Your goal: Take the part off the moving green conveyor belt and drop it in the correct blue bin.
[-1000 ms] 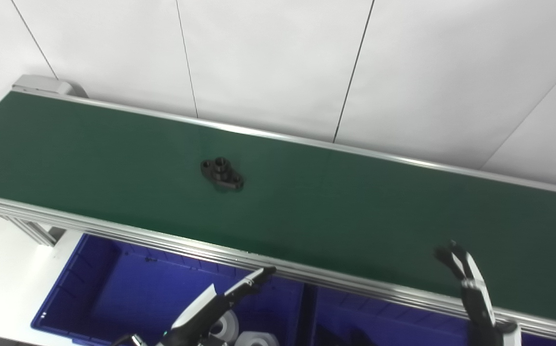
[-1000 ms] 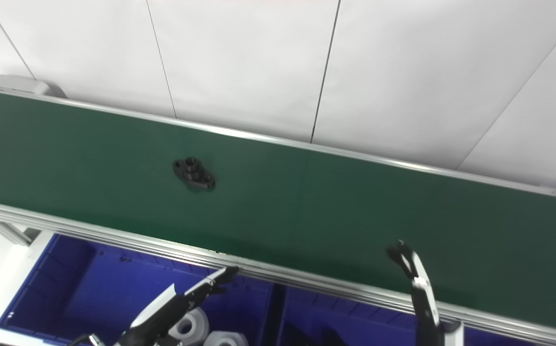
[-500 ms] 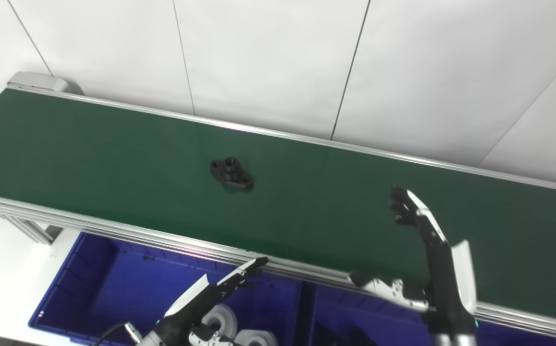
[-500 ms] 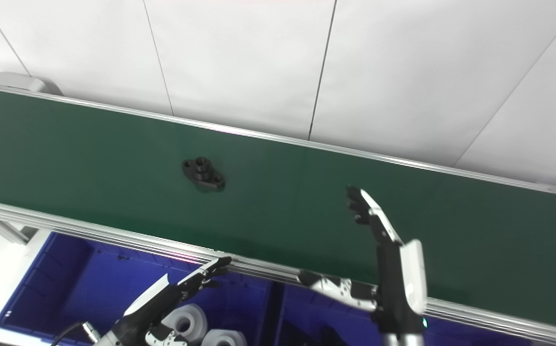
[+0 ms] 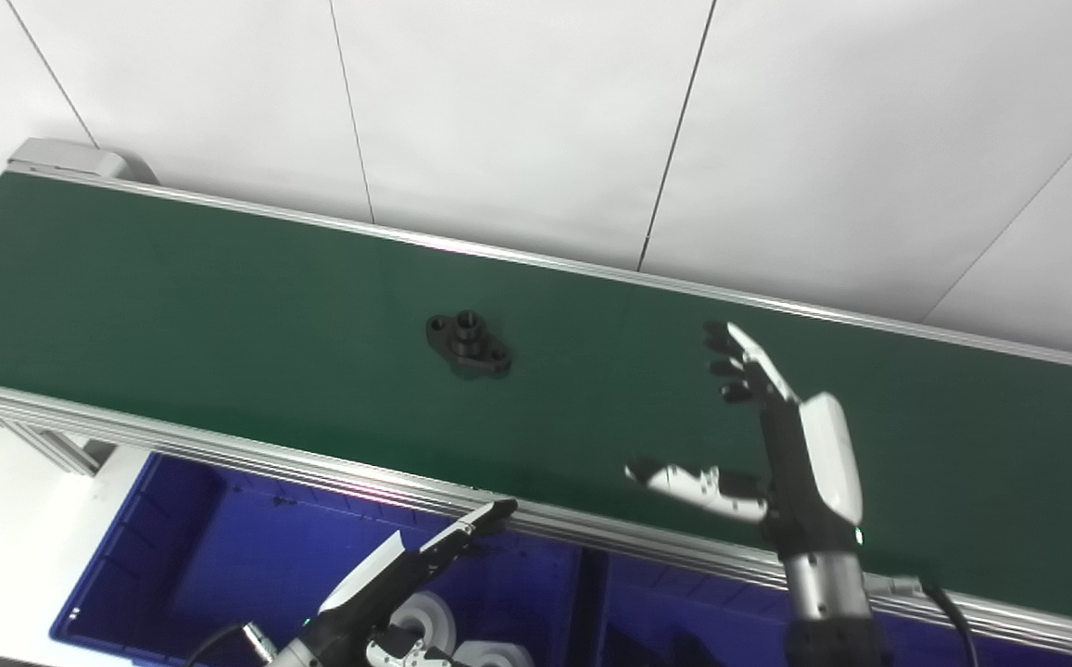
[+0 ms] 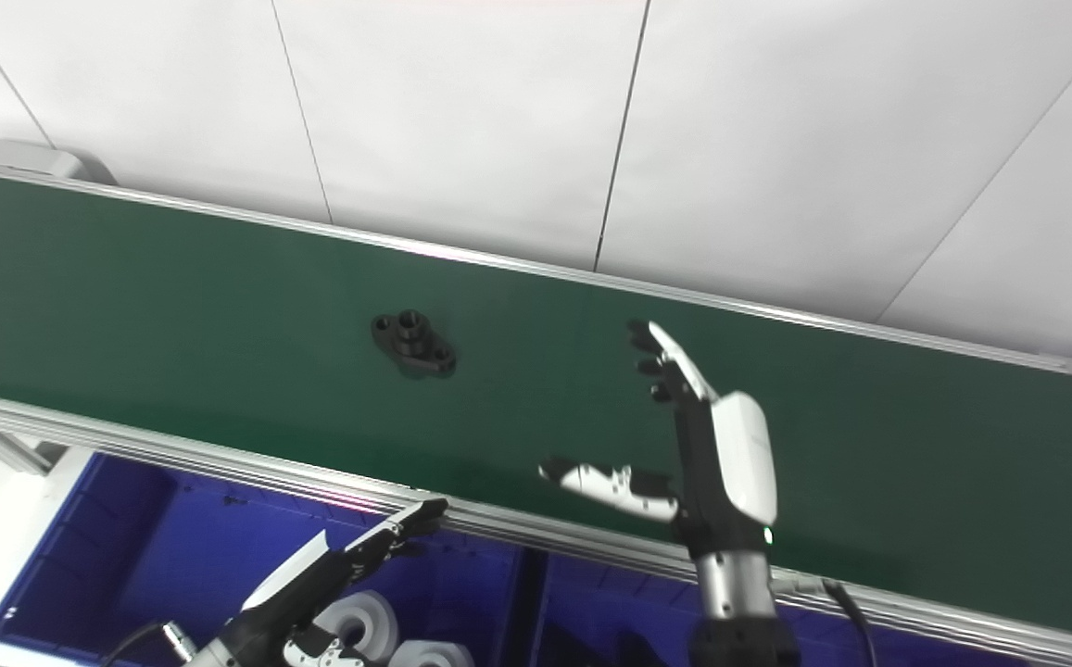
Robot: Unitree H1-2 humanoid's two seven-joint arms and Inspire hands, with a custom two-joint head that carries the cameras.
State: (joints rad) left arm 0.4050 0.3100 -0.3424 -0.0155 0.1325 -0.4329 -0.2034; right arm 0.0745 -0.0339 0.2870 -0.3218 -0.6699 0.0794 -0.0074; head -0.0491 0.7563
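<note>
The black flanged part lies flat on the green conveyor belt, midway between its long edges. The right hand hovers above the belt, well right of the part, fingers spread wide, holding nothing. The left hand is extended, empty, over the blue bin below the belt's near edge.
</note>
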